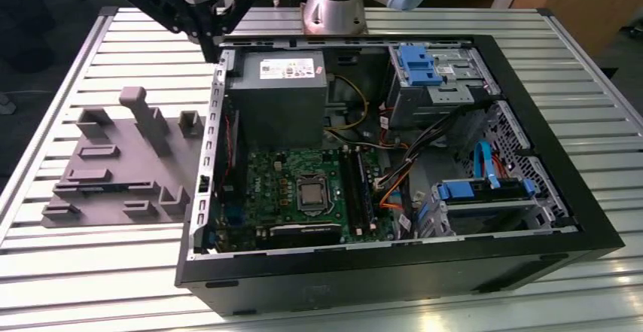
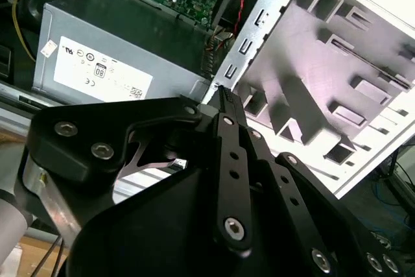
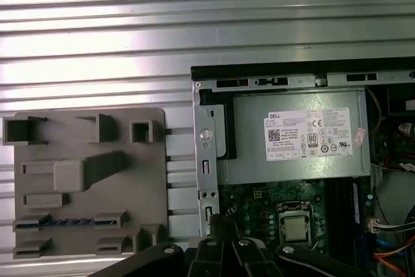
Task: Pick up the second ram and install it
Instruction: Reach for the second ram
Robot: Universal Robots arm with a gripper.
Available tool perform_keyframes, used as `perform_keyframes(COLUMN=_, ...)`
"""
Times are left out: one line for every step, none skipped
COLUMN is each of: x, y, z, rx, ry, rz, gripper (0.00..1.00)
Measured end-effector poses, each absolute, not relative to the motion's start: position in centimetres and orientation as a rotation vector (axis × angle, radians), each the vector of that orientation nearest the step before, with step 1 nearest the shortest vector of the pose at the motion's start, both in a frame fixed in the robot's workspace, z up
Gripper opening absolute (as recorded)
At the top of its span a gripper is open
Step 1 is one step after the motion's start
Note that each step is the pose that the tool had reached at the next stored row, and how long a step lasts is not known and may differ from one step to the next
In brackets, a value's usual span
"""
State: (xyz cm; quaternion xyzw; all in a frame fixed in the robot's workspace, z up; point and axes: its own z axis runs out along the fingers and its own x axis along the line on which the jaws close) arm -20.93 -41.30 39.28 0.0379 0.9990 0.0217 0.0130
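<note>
Ribbed metal table (image 1: 101, 272) carrying an open case (image 1: 402, 275). In the exterior view, gripper (image 1: 209, 46) hanging over the case's 11 o'clock corner — fingers together, clamped on nothing. Seated in a slot of the grey fixture (image 1: 120, 145), at 9 o'clock from the case — ram (image 1: 95, 187), well apart from gripper.

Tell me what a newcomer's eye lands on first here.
The open black computer case takes up the middle of the slatted table, its green motherboard and grey power supply exposed. To the exterior view's left of it sits a grey fixture block, with the second ram lying in one of its slots. The black pincer hangs over the case's corner nearest the power supply.
</note>
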Motion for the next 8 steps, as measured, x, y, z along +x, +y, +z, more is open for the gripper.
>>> perform_keyframes(x=-21.03, y=-41.4, z=39.27, rx=0.118, ry=3.112, rz=0.068, gripper=0.11)
perform_keyframes(x=-21.13, y=-41.5, z=39.27, rx=0.118, ry=3.112, rz=0.068, gripper=0.11)
perform_keyframes(x=-21.25, y=-41.59, z=39.27, rx=0.118, ry=3.112, rz=0.068, gripper=0.11)
perform_keyframes(x=-21.37, y=-41.67, z=39.27, rx=0.118, ry=3.112, rz=0.068, gripper=0.11)
perform_keyframes(x=-21.49, y=-41.74, z=39.27, rx=0.118, ry=3.112, rz=0.068, gripper=0.11)
perform_keyframes(x=-21.63, y=-41.82, z=39.26, rx=0.118, ry=3.112, rz=0.068, gripper=0.11)
perform_keyframes(x=-21.76, y=-41.89, z=39.26, rx=0.118, ry=3.112, rz=0.068, gripper=0.11)
perform_keyframes(x=-21.88, y=-41.95, z=39.27, rx=0.118, ry=3.113, rz=0.068, gripper=0.11)
